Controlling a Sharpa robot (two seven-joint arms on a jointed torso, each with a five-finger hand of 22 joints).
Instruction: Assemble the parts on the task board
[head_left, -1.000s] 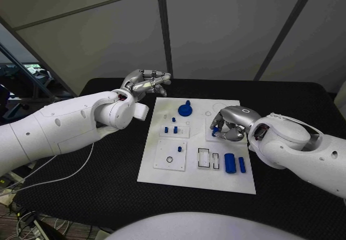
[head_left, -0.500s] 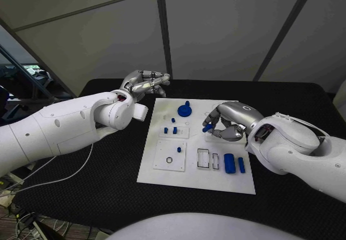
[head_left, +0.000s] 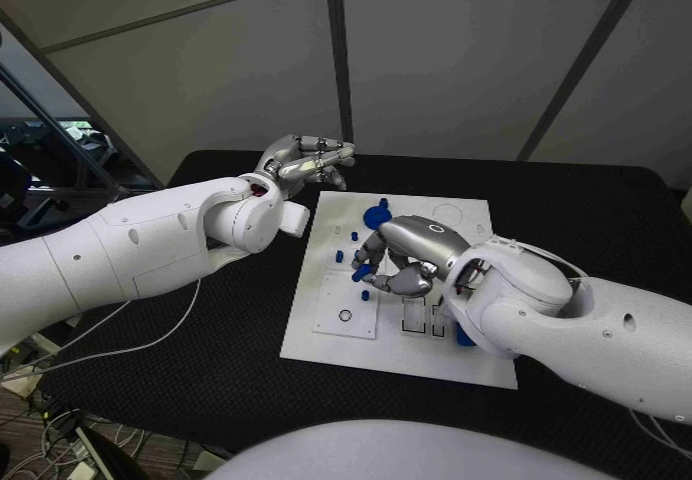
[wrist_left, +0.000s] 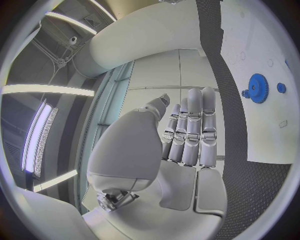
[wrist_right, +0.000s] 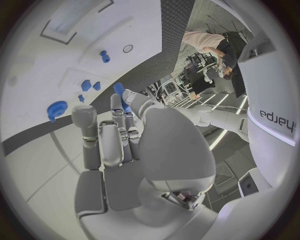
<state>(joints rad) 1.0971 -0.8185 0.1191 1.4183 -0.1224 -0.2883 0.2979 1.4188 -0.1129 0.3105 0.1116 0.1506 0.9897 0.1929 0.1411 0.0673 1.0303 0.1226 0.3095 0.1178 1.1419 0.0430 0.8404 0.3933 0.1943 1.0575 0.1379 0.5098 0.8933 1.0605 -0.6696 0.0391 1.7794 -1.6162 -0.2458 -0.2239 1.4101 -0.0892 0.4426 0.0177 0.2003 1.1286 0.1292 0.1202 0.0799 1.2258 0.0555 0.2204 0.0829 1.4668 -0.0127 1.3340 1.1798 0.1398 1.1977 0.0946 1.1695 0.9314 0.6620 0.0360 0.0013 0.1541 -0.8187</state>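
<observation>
One small blue peg (head_left: 362, 272) is being pinched in the fingertips of the right hand (head_left: 392, 262), which is hovering over the white task board (head_left: 469, 218), its plate lying mid-table. At the hand's six o'clock, a square plate with a round hole (head_left: 343, 315) is waiting. Judging by that, the carry to the plate is underway; next calls for lowering the peg upright. At eleven o'clock, off the board, the left hand (head_left: 306, 160) is idling, fingers curled, holding nothing.
</observation>
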